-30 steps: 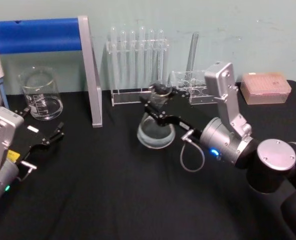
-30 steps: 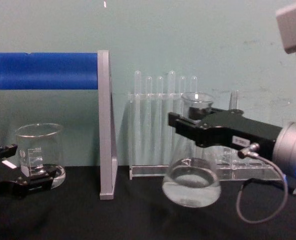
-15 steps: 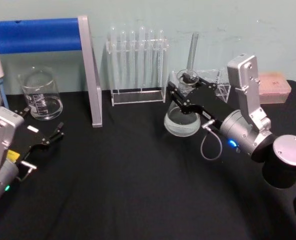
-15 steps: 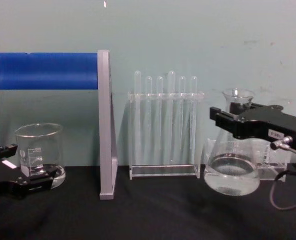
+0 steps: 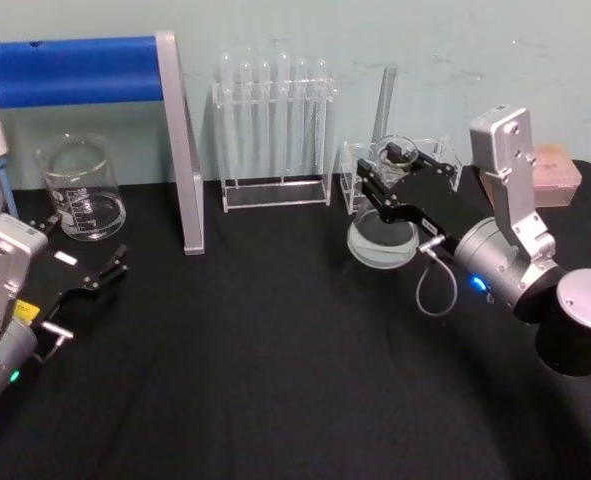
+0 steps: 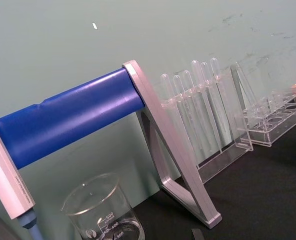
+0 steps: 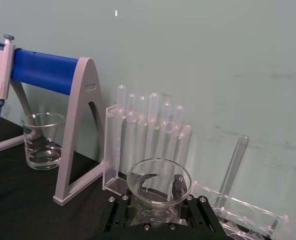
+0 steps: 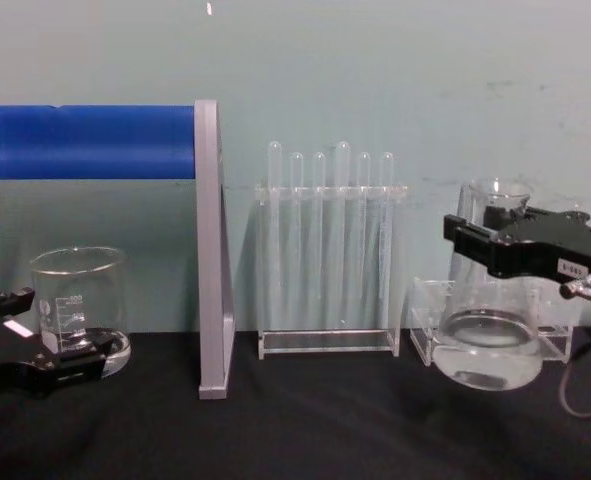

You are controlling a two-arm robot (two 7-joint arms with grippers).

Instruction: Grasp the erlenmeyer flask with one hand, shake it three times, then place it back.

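Note:
The erlenmeyer flask (image 5: 382, 241) is clear glass with a wide base and some liquid in the bottom. It hangs upright just over the black table, in front of a small clear rack. My right gripper (image 5: 389, 180), the hand, is shut on the flask's neck. From the chest the flask (image 8: 491, 348) shows at the right with the black right gripper (image 8: 493, 246) clamped below its rim. In the right wrist view the flask's rim (image 7: 159, 176) sits between the black fingers. My left gripper (image 5: 83, 268) rests open at the table's left, holding nothing.
A glass beaker (image 5: 80, 190) stands at the back left beside a blue pipette stand (image 5: 75, 70) with a grey leg (image 5: 183, 150). A rack of test tubes (image 5: 275, 130) stands at the back middle. The small rack (image 5: 437, 160) holds one tube, and a pink box (image 5: 558, 172) lies beyond.
My right gripper has carried the flask to the right, from in front of the test tube rack to in front of the small rack. The left arm has not moved.

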